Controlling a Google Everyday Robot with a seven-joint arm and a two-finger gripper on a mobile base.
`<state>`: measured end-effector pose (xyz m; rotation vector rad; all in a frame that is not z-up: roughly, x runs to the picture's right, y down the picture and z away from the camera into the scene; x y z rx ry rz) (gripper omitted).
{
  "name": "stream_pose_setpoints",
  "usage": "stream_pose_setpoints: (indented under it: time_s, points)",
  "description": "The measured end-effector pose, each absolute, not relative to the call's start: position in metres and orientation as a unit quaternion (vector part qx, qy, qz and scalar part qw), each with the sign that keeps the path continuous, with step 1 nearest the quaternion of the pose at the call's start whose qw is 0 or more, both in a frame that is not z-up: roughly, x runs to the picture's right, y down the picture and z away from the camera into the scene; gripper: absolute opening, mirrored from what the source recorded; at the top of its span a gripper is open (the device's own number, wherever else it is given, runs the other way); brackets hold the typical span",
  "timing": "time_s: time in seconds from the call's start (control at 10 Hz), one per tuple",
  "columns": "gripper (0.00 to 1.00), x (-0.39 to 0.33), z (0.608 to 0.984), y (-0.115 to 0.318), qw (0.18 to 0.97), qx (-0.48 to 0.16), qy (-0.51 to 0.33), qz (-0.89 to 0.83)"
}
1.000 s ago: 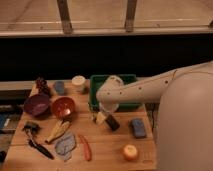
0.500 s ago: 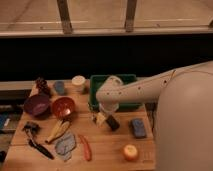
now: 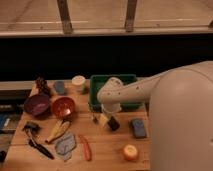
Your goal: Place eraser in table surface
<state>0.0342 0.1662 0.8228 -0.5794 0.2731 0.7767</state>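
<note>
I have the gripper (image 3: 102, 119) down near the middle of the light brown wooden plank tabletop (image 3: 107, 152), just in front of the green square tray (image 3: 98, 80) that sits against the far edge. The small black oblong eraser (image 3: 113, 123) is right against the gripper's right side, touching it or nearly so, tilted rather than flat. The gripper is open, not clamped on it, but I cannot tell from my feed whether the eraser's lower end rests on the wood.

Further toward the right edge, apart from the eraser, lies 1 blue-grey rectangular block (image 3: 138, 128), and a round orange fruit (image 3: 131, 152) sits near the front right corner. On the left half I see 2 bowls side by side, 1 purple bowl (image 3: 36, 105) and 1 orange-red bowl (image 3: 63, 107), with a yellow banana (image 3: 57, 131) in front of them. A black-handled brush (image 3: 40, 148) lies toward the front left corner. The white arm (image 3: 135, 92) crosses over the tray from the right.
</note>
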Motion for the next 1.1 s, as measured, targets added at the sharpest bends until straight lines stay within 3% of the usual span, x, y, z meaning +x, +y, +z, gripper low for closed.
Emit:
stream_pose_setpoints:
  time_s: [0.7,0.9,1.1]
  points:
    - [0.78,0.055,0.856,0.188,0.851,-0.321,0.145,0.390]
    - [0.66,0.054,0.861,0.192,0.848,-0.324,0.150,0.392]
    - [0.48,0.051,0.862,0.194,0.847,-0.326,0.153,0.390]
